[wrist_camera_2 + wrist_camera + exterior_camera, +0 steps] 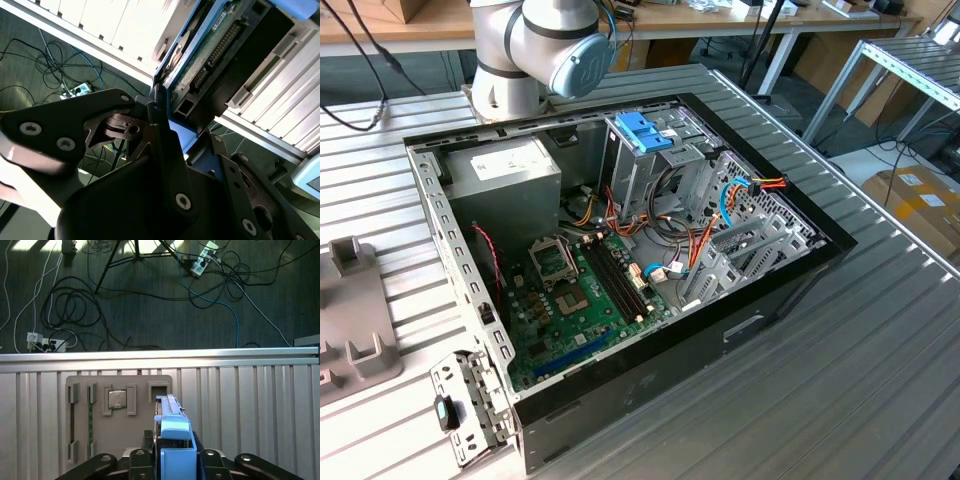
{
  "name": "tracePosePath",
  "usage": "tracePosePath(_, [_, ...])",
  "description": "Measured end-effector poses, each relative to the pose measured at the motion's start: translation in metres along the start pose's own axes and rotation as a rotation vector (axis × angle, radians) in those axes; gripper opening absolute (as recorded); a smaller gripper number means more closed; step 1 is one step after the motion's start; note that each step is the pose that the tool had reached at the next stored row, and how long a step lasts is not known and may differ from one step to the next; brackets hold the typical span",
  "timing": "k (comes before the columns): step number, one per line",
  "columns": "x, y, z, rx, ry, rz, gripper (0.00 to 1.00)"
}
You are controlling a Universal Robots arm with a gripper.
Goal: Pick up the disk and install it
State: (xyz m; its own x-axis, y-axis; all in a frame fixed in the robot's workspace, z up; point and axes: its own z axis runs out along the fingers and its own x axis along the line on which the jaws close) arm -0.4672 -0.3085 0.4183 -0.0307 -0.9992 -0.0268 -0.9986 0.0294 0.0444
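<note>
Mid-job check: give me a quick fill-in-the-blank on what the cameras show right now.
1. The gripper is ____ on the disk.
2. The disk's plastic carrier is coloured ____.
3. In the exterior view, the gray tray lies to the exterior view's ____ of the computer case.
Missing words: shut; blue; left.

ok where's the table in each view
exterior view: the table lies under and around the open computer case.
first wrist view: the ribbed surface under the grey tray.
second wrist view: pale ribs either side of the disk in the end effector.
shared landmark: the grey tray, at the exterior view's left.
</note>
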Motion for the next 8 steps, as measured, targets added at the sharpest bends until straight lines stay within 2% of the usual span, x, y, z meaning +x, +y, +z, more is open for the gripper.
tracePosePath(8, [-0.0001,0.0002,-0.0052,0.0000,0.0000,0.000,0.37])
